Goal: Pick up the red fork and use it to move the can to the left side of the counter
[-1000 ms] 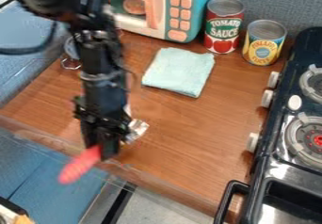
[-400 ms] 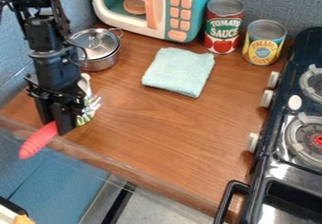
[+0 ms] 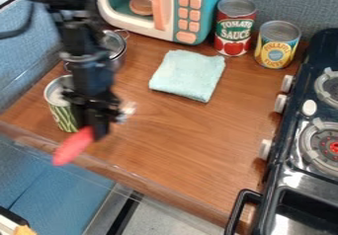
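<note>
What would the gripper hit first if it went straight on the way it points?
Probably the counter near its front edge, beside the green can; the gripper's height above it is hard to judge from here.

Arm [image 3: 79, 44] blurred, upper part cut off by top edge and upper left corner. Gripper [image 3: 92, 129] blurred too, fingertip detail lost. Red fork [image 3: 73, 146]: middle hidden by gripper, tines a smear, can't count them. Green can [image 3: 62, 116]: right side hidden behind arm and gripper. Metal pot [image 3: 117, 43]: left part mostly behind arm. Toy microwave [image 3: 109, 13] cut off at top. Stove [image 3: 285, 169] cut off at right and bottom. White-and-yellow item [image 3: 9, 226], bottom left corner, cut off, can't tell what.
</note>
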{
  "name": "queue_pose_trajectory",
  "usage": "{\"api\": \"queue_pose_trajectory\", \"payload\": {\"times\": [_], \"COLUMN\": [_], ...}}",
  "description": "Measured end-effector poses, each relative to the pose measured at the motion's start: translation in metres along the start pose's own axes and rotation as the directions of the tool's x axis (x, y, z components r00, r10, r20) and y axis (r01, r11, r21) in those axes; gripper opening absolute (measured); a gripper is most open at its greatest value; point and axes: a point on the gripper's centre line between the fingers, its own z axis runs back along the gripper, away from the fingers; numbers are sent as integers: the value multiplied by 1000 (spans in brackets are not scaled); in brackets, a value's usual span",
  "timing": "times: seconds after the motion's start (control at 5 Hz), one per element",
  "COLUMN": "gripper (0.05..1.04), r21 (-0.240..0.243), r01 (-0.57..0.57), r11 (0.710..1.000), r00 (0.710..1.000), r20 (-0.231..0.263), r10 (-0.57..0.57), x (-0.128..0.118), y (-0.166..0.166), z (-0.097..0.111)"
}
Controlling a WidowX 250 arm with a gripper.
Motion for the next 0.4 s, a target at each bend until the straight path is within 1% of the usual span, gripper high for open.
{"api": "queue_pose_trajectory", "payload": {"times": [0.2, 0.4], "gripper": [340, 340], "r21": [12, 34], "r01": [8, 7], "r11": [1000, 999], "r00": [1000, 1000], "r20": [-2, 14], "r10": [-8, -7], "x": [11, 28], "y": [-17, -27], "z": [-6, -12]}}
